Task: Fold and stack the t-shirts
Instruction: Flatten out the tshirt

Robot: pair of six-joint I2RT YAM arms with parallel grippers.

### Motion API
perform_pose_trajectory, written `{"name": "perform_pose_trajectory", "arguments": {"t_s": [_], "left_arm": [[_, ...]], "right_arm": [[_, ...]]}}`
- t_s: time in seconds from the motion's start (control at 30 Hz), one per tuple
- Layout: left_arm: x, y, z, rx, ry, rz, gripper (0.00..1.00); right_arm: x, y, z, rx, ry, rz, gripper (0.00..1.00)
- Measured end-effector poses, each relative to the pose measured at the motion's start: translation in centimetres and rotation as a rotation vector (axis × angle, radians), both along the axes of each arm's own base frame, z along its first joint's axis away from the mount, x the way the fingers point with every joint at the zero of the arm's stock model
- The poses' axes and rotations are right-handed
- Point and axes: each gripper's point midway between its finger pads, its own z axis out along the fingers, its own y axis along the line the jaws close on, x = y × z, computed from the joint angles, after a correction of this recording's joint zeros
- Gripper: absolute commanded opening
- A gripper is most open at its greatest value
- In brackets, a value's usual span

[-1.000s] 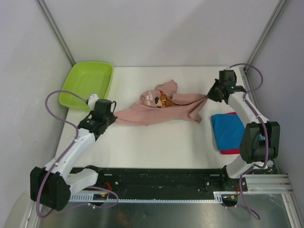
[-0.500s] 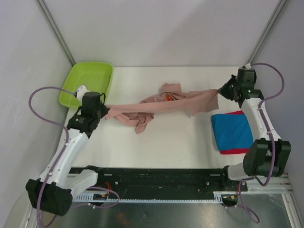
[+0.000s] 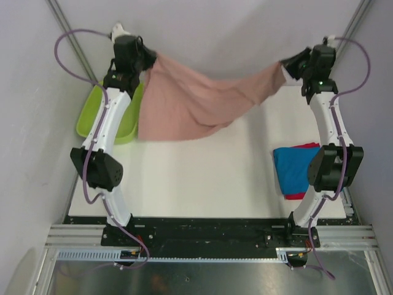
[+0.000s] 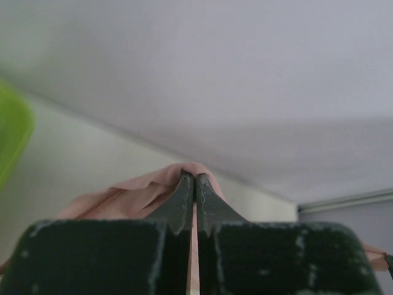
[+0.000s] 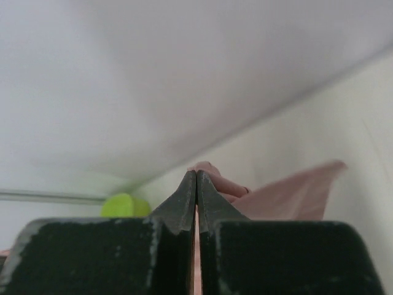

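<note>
Lime tub [image 3: 91, 117]: upper left, on table [image 3: 202, 178].
L tool [image 3: 149, 58]: top left, raised, pressed together on corner of pink t-shirt [image 3: 190, 101].
Shirt: slung betw. both tools, sagging at upper centre.
R tool [image 3: 288, 66]: top right, pinching opp. corner.
Folded blue t-shirt [image 3: 293, 169] over red t-shirt [image 3: 299, 196]: right edge.

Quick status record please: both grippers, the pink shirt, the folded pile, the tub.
left gripper: jaws shut on one end of the pink t-shirt, high at far left
right gripper: jaws shut on its other end, high at far right
pink t-shirt: hangs between them, sagging mid-span
folded pile: blue t-shirt on red t-shirt, right edge of table
green tub: far left, partly hidden by left arm
</note>
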Motion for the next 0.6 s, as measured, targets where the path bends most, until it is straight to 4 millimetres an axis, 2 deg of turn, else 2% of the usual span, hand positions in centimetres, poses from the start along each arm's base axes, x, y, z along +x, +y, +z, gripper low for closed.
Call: {"name": "perform_pose_trajectory", "arguments": {"t_s": [0.1, 0.2, 0.27, 0.33, 0.4, 0.47, 0.53, 0.6], "left_arm": [[2.4, 0.0, 6.5, -0.024, -0.157, -0.030, 0.00], [1.5, 1.8, 14.0, -0.047, -0.333, -0.033, 0.00], [-0.2, 3.4, 17.5, -0.053, -0.420, -0.024, 0.00], [-1.8, 5.0, 19.1, -0.049, -0.457, -0.008, 0.00], [-3.3, 6.1, 18.5, -0.045, -0.438, -0.001, 0.00], [-4.0, 6.3, 16.3, -0.046, -0.390, -0.003, 0.00], [-4.3, 6.0, 11.7, -0.047, -0.294, -0.018, 0.00], [-4.2, 5.7, 5.0, -0.053, -0.150, -0.031, 0.00]], "right_arm": [[0.7, -0.6, 7.7, -0.005, -0.174, -0.016, 0.00], [-1.6, -1.8, 15.8, -0.018, -0.365, -0.057, 0.00], [-4.2, -2.8, 19.2, -0.027, -0.447, -0.090, 0.00], [-7.1, -3.3, 20.6, -0.027, -0.492, -0.111, 0.00], [-9.3, -3.5, 20.0, -0.021, -0.492, -0.122, 0.00], [-10.7, -3.3, 17.3, -0.007, -0.450, -0.123, 0.00], [-11.2, -3.1, 11.6, 0.005, -0.333, -0.119, 0.00], [-11.2, -3.0, 4.9, 0.015, -0.181, -0.119, 0.00]]}}
